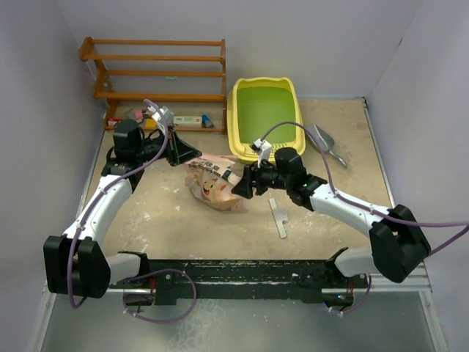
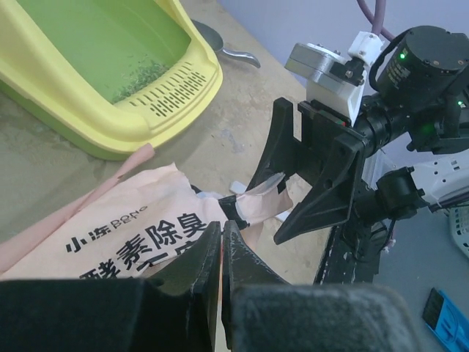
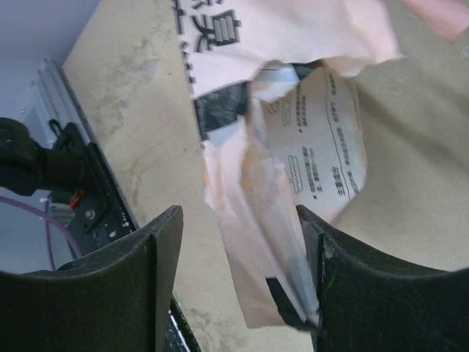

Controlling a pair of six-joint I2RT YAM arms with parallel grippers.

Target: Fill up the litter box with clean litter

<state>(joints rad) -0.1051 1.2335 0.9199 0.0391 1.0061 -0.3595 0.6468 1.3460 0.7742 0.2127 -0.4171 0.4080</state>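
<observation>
The yellow litter box (image 1: 233, 121) with its green basin stands at the back centre. In the left wrist view a thin scatter of grey litter (image 2: 143, 73) lies in the basin by the slotted lip (image 2: 176, 84). A crinkled pink-tan printed bag (image 1: 214, 187) lies on the table in front of the box. My left gripper (image 2: 221, 226) is shut at the bag's top edge, with a thin pink sliver pinched between its fingers. My right gripper (image 3: 238, 213) stands open around the bag's other end (image 3: 315, 147), and the film rests against one finger.
A wooden shelf rack (image 1: 157, 73) stands at the back left with small items under it. A grey scoop (image 1: 326, 143) lies right of the box. A white strip (image 1: 278, 218) lies on the sandy tabletop near the right arm. White walls close in both sides.
</observation>
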